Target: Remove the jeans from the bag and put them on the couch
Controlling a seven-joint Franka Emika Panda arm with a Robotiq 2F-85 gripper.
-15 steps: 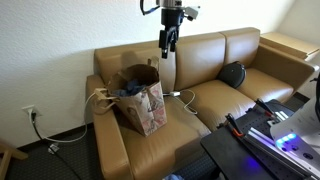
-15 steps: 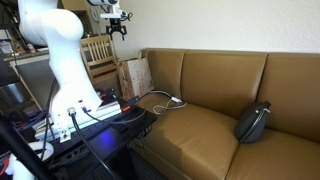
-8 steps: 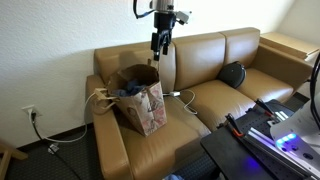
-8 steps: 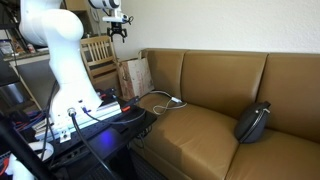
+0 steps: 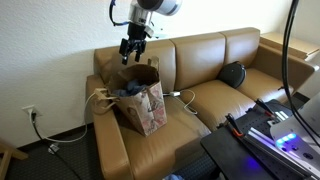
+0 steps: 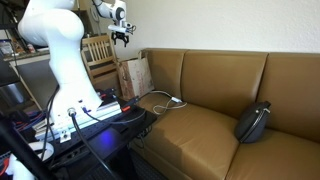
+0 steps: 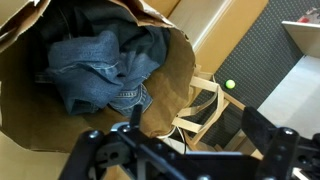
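The brown paper bag stands on the end seat of the tan leather couch, by the armrest; it also shows in an exterior view. The dark blue jeans lie crumpled inside the bag; their top shows in an exterior view. My gripper hangs just above the bag's open mouth, over its back edge. In the wrist view the gripper is open and empty, with the jeans below and to one side of it. The couch seats are not bare.
A small round black case sits on the far seat. A white cable lies on the middle seat. The bag's light handles hang outside it. A wooden chair stands behind the bag. A black stand with electronics is in front.
My gripper has moved sideways from above the couch's backrest to above the bag, and has come a little lower. The bag and jeans have not moved.
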